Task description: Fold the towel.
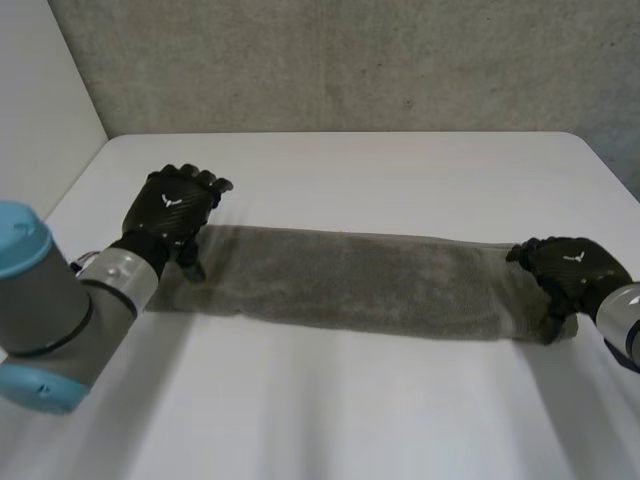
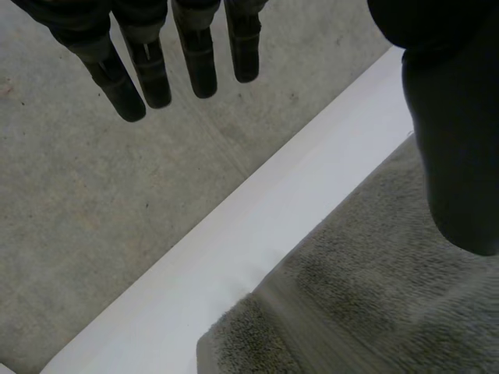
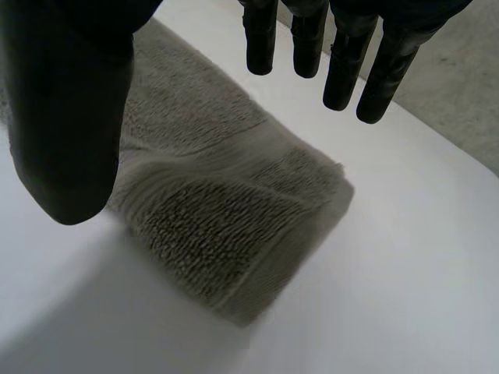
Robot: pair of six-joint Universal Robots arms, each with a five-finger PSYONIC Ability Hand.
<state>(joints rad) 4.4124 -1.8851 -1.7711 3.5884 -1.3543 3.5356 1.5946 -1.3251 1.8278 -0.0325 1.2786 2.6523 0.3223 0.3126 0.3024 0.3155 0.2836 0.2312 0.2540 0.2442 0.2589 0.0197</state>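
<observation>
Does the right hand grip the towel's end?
No: the right hand has straight fingers, apart from its thumb, and the towel lies on the table below.

1. You have the long, grey, folded terry towel (image 1: 350, 280) lying flat across the middle of the white rectangular table (image 1: 400, 165), running from left to right.
2. The robot's black left hand (image 1: 172, 205) is at the towel's left end, over its far corner.
3. In the left wrist view, that end lies under the thumb, and the fingers (image 2: 196, 66) reach past the towel's far edge.
4. The black right hand (image 1: 572, 265) is over the towel's right end.
5. In the right wrist view, that end lies below the palm, between thumb and fingers.
6. Bare table lies before and behind the towel.
7. The rough concrete wall (image 1: 350, 60) stands behind the table.
</observation>
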